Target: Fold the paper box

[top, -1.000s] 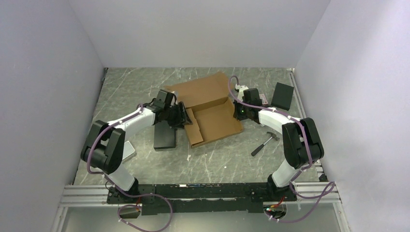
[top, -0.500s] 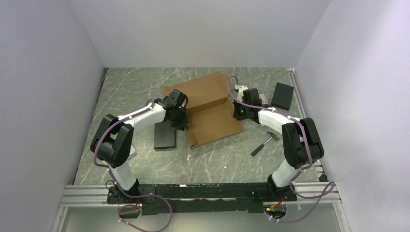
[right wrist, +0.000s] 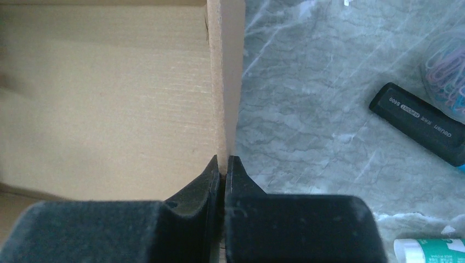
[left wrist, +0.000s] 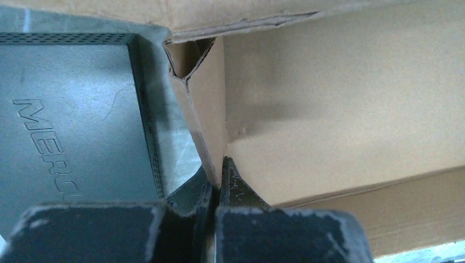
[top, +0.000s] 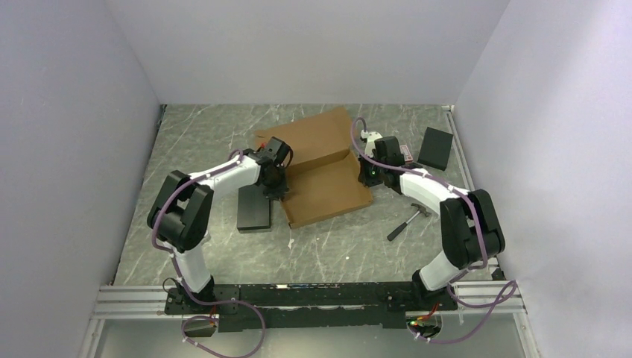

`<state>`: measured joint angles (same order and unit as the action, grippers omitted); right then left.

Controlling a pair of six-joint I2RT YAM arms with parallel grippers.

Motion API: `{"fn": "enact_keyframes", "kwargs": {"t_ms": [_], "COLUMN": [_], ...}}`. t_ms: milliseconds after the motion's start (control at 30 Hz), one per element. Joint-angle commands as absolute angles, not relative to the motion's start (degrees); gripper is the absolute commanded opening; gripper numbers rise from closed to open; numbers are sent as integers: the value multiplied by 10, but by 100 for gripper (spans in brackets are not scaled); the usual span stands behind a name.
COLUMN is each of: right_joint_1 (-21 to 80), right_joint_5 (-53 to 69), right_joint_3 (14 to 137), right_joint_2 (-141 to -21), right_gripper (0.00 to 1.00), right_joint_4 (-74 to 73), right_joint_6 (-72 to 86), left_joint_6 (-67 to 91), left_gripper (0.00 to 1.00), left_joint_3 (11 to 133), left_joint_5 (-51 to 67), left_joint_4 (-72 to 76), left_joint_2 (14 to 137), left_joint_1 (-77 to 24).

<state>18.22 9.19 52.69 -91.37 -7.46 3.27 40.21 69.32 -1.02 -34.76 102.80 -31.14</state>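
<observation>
The paper box (top: 322, 179) is a brown cardboard mailer lying in the middle of the table, its lid panel raised towards the back. My left gripper (top: 273, 181) is shut on the box's upright left side wall (left wrist: 211, 118), one finger inside and one outside. My right gripper (top: 367, 173) is shut on the upright right side wall (right wrist: 225, 82) in the same way. The box floor (right wrist: 104, 98) shows in the right wrist view, left of the pinched wall.
A dark grey flat case (top: 254, 206) lies just left of the box, close under my left arm. A hammer (top: 407, 221) lies at the right front. At the back right are a black block (top: 436, 146), a black marker-like bar (right wrist: 422, 123) and coloured paper clips (right wrist: 447, 63).
My left gripper moved down at the box's left edge and shut on the side flap, which now stands upright. The right gripper stayed shut on the right wall.
</observation>
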Motion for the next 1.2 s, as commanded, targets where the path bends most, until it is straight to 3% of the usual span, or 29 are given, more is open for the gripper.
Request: {"fn": "enact_keyframes", "kwargs": {"t_ms": [0,567,800,1167], "right_joint_1": [205,235,234,233], "right_joint_5": [148,118,78,61], "right_joint_3": [524,483,477,475], "right_joint_2": [-845,-794,-812,-822], "right_gripper": [0,0,0,0], "right_joint_4": [-16,49,58,63], "right_joint_6": [53,103,111,107], "left_joint_6": [378,334,322,312], "left_gripper": [0,0,28,45], "left_joint_3": [712,805,805,776], "left_joint_5": [-63,-154,-138,-114], "left_joint_4": [-346,-416,-405,-387], "left_joint_2": [1014,1067,1049,1028], "left_joint_1": [-327,-351,-351,-351]}}
